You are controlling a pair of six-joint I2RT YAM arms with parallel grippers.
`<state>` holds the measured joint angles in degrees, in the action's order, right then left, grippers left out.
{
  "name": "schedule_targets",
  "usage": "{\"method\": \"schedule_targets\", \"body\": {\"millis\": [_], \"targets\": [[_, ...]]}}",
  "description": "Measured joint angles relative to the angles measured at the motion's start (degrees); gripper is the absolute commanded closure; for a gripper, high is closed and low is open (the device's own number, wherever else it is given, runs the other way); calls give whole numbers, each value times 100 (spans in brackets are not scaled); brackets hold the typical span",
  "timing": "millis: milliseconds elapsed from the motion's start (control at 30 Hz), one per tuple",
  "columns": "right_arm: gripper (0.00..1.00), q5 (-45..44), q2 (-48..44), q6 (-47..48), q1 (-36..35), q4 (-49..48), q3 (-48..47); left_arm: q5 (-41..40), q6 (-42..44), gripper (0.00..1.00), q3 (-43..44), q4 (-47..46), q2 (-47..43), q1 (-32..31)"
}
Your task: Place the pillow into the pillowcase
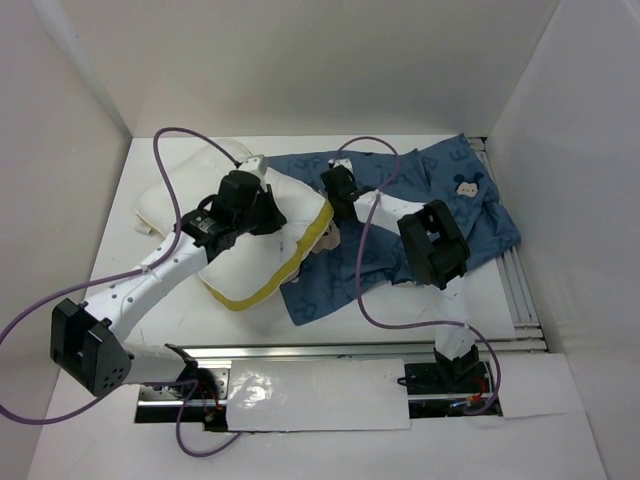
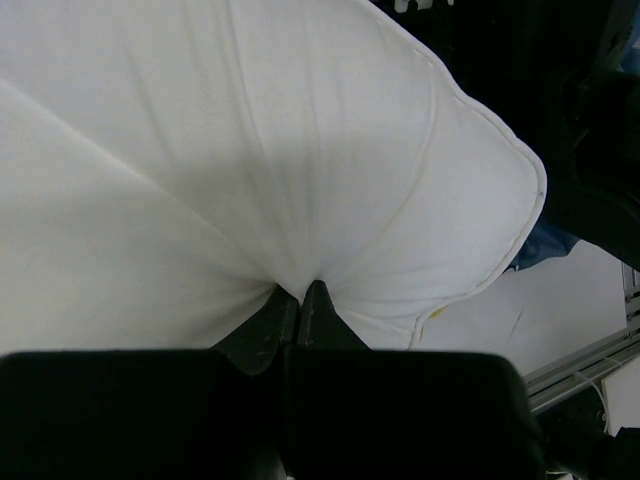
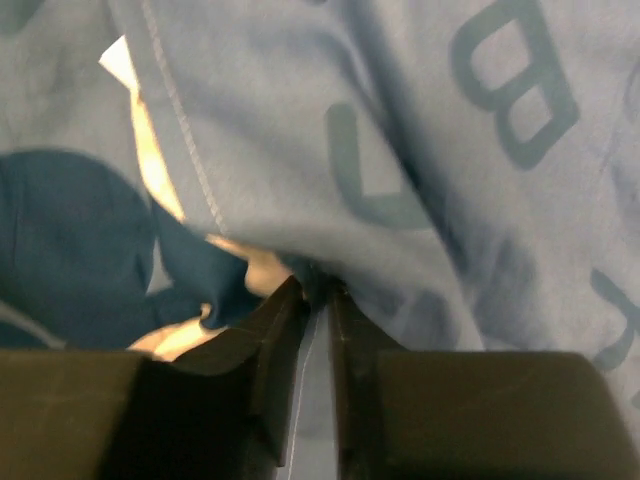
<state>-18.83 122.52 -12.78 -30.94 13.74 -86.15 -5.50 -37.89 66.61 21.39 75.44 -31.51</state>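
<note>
Left gripper (image 2: 302, 292): jaws closed tight, pinching a fold of the pillow (image 2: 250, 150). Right gripper (image 3: 315, 286): jaws nearly together, nipping the pillowcase (image 3: 420, 150) hem. Pillow sits left-centre on the table (image 1: 400, 330), and its yellow-piped edge touches the pillowcase spread to its right.

A plump white pillow (image 1: 245, 265) with yellow piping is laid on the left half of the tabletop, its cover gathered into folds. A dark blue pillowcase (image 1: 470, 215) printed with darker letters is spread rumpled toward the far right corner, touching the pillow's right edge.
</note>
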Motion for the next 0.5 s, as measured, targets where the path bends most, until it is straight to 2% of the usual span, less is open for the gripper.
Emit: {"method": "schedule_targets", "body": {"millis": [33, 133, 167, 200, 300, 500], "targets": [[86, -28, 33, -17, 15, 2, -57, 37, -4, 100, -20, -20, -13, 50], [91, -122, 50, -81, 48, 42, -87, 153, -4, 100, -74, -44, -44, 181], [98, -153, 39, -85, 52, 50, -85, 181, -4, 100, -85, -44, -46, 221], [100, -160, 13, -85, 59, 66, -79, 208, -4, 100, -94, -46, -48, 251], [100, -149, -256, -107, 61, 92, 94, 260, 0, 100, -103, -55, -48, 299], [100, 111, -1368, -105, 83, 90, 564, 284, 17, 100, -105, -103, 9, 286]]}}
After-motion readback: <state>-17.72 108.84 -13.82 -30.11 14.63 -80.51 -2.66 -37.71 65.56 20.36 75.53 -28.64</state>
